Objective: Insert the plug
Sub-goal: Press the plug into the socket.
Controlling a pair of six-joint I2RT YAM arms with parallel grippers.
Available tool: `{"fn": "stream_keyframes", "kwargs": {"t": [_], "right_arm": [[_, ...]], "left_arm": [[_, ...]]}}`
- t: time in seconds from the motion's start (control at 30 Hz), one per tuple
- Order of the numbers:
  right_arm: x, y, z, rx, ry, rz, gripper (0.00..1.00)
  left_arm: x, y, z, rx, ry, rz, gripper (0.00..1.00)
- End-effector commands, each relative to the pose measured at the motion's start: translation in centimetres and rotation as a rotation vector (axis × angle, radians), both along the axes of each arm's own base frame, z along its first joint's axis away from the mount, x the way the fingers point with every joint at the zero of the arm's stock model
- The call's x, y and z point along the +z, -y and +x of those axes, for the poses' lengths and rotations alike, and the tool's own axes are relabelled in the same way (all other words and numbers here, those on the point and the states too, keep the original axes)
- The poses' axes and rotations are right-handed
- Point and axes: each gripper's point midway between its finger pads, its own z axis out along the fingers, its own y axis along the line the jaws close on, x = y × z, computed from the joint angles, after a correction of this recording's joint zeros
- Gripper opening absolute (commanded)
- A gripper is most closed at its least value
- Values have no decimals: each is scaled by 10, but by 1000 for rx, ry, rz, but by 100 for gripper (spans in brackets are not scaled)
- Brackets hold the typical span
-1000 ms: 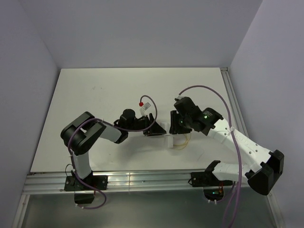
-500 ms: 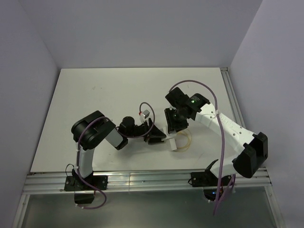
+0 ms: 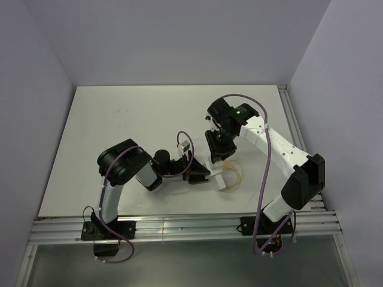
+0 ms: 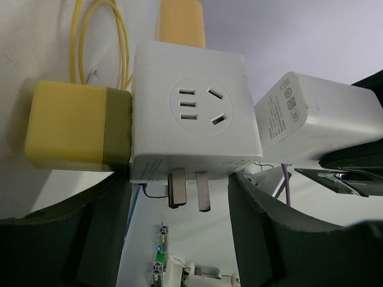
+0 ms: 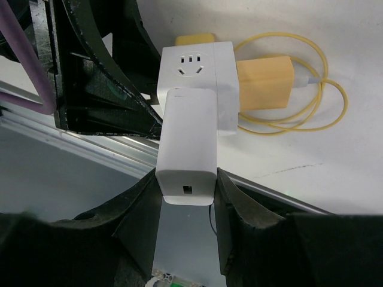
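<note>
Your left gripper (image 4: 179, 200): clenched on the white socket cube (image 4: 194, 113).
Your right gripper (image 5: 185, 202): grasping the white charger plug (image 5: 187, 140).
Plug position: touching the cube's side, at its 3 o'clock in your left wrist view.
Yellow adapter (image 4: 78, 125): at the cube's 9 o'clock.

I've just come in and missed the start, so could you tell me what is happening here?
The left gripper holds a white cube socket that already has two yellow plugs in it. The right gripper holds a white charger against another side of the cube. It sits tilted, not flush, so the insertion looks unfinished.
</note>
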Motion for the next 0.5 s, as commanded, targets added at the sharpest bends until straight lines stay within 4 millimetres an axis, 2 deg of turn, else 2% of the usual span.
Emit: {"fn": "stream_keyframes", "kwargs": {"t": [0.0, 0.47], "right_arm": [[34, -45, 19, 73, 100, 228, 0], [14, -47, 40, 42, 160, 123, 0]], "left_arm": [[46, -4, -24, -50, 213, -233, 0], [34, -22, -15, 40, 147, -206, 0]]}}
